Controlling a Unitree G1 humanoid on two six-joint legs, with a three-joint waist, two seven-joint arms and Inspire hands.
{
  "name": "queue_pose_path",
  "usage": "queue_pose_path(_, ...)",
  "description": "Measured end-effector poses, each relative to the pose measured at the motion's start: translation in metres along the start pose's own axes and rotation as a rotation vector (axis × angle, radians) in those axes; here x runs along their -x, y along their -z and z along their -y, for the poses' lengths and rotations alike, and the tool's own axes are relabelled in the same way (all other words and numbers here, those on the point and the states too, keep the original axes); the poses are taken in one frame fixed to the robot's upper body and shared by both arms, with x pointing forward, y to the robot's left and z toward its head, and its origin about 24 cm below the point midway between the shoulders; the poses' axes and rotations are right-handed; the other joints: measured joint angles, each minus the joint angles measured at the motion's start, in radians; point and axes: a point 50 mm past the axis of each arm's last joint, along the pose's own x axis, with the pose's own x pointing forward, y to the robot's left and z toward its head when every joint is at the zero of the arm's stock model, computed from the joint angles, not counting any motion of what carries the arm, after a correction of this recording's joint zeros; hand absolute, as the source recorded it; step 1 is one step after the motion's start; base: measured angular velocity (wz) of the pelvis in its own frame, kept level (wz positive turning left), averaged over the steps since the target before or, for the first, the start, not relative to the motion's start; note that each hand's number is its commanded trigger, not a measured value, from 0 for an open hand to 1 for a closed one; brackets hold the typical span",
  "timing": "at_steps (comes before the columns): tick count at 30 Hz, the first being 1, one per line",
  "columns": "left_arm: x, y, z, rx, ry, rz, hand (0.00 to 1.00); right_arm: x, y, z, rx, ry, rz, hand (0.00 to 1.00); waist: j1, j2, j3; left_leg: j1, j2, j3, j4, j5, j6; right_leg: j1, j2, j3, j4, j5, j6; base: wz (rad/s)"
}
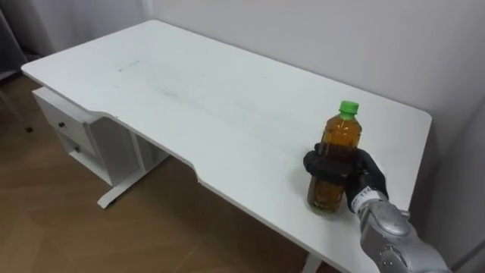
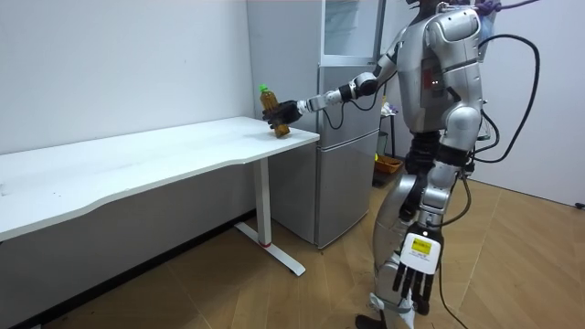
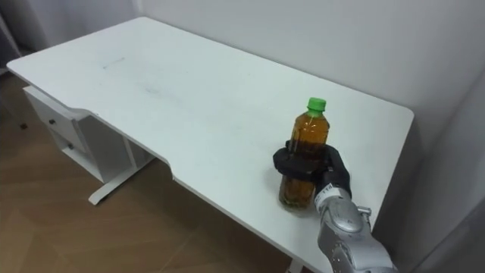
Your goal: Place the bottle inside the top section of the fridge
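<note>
Currently the right hand has fingers wrapped round the bottle, upright near the right end of the bench. Mid-body hold, probably for a steady carry to the fridge; left hand hangs relaxed.

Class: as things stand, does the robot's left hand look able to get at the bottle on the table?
Probably not as it stands. The left hand hangs low at the robot's side, while the bottle stands on the white table with the right hand curled round it.
</note>
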Motion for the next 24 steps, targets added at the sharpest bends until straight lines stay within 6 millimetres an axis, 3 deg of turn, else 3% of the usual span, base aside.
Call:
queue_pose_path(8, 0.0, 0.0, -0.001, 0.037, -0.011, 0.003, 0.0, 0.0, 0.001, 0.0, -0.038, -0.026, -0.012, 1.0, -0.002, 0.002, -0.0027, 0.0, 0.0, 0.004, 0.0, 0.0, 0.0, -0.003, -0.001, 0.004, 0.001, 0.0, 0.0, 0.0)
queue_pose_path(14, 0.0, 0.001, -0.002, 0.039, -0.009, 0.001, 0.0, 0.0, 0.002, -0.003, -0.051, -0.049, -0.044, 1.0, -0.014, -0.002, -0.0162, 0.0, 0.0, 0.02, 0.001, 0.003, 0.004, -0.008, -0.006, 0.02, 0.001, 0.0, 0.0, -0.04)
queue_pose_path(19, 0.001, 0.008, -0.004, 0.052, -0.022, -0.02, 0.0, 0.008, -0.01, -0.014, -0.046, -0.118, 0.028, 1.0, -0.057, -0.002, -0.0254, 0.021, 0.0, 0.035, 0.0, 0.004, 0.007, 0.008, -0.012, 0.034, 0.001, 0.0, 0.0, -0.07)
queue_pose_path(24, 0.002, 0.015, -0.006, 0.071, -0.034, -0.032, 0.0, 0.019, -0.015, -0.02, -0.001, -0.167, 0.098, 1.0, -0.096, 0.0, -0.0295, 0.065, 0.004, 0.052, -0.01, 0.004, 0.007, 0.039, -0.009, 0.051, 0.001, 0.0, 0.001, -0.09)
